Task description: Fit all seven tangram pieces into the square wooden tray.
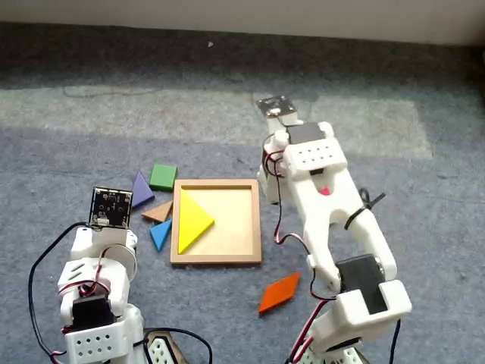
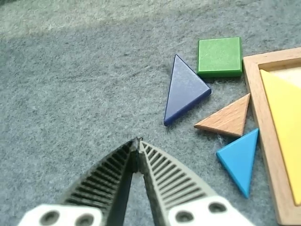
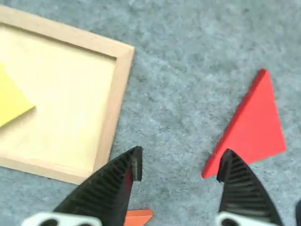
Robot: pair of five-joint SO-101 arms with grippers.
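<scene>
progress looks slim: 1 of 7 pieces, the large yellow triangle point(image 1: 189, 221), lies flat inside the square wooden tray point(image 1: 216, 259), against the side nearest the left arm. the other 6 are out on the carpet point(image 1: 91, 136). a green square point(image 2: 219, 57), a dark blue triangle point(image 2: 184, 89), an unpainted wooden triangle point(image 2: 228, 120) and a light blue triangle point(image 2: 239, 157) cluster just beside the rim on that same side. an orange parallelogram point(image 1: 279, 292) lies near the tray's corner by the right arm, and a red triangle point(image 3: 254, 122) sits apart from the tray on its far side.

left gripper point(image 2: 137, 146) hangs over carpet near the dark blue triangle, fingers pressed together on nothing. right gripper point(image 3: 181, 162) is spread wide and empty, 1 tip just beside the red triangle's corner.

pieces are thin flat slabs with crisp edges and smooth matte paint; the tray is pale, smooth wood with a low raised rim. the carpet is grey-blue, short and fuzzy — likely grippy enough to stop pieces sliding, though they lie flush and may be awkward to pinch.
</scene>
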